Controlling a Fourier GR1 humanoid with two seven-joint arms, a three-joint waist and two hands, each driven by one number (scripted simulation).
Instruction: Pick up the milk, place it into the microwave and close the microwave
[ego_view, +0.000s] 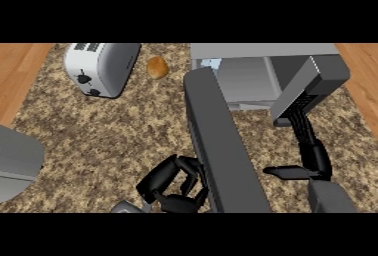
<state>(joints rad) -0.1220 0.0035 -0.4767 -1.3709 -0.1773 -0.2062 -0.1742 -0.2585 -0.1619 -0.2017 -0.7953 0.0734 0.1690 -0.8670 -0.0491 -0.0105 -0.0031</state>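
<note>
Milk, seemingly the pale carton just visible inside the microwave, is placed, so closing remains: the left hand, fingers curled on nothing beside the open door, should push it steadily shut, while the right hand, fingers straight and empty, keeps clear.

You see a speckled brown granite counter bordered by wood at both sides. On it, a silver toaster lies at the far left, a small brown bread roll just beside it, and the open microwave at the far right.
</note>
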